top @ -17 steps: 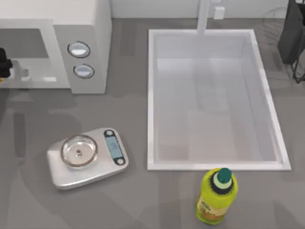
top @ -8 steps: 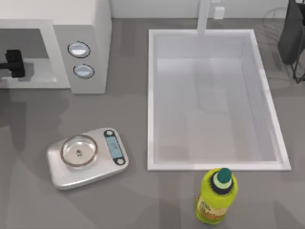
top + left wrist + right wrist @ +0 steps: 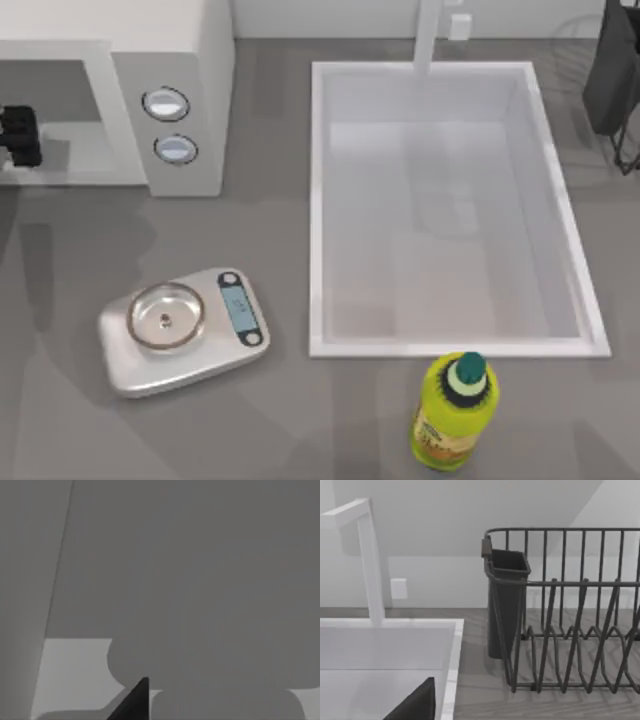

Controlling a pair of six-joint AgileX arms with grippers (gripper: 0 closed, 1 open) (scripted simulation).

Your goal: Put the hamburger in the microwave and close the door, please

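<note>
Left gripper (image 3: 20,135) is seen at the top view's left edge, inside the open front of the microwave (image 3: 185,60); whether its fingers are apart or together cannot be told. No object is seen held. The microwave sits at the table's far left, beside the sink (image 3: 320,200). Right arm (image 3: 612,70) is parked at far right.

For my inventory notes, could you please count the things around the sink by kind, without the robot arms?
Microwave: 1
Kitchen scale: 1
Sink: 1
Faucet: 1
Yellow-green bottle with dark green cap: 1
Dark wire dish rack: 1
Total: 6
</note>
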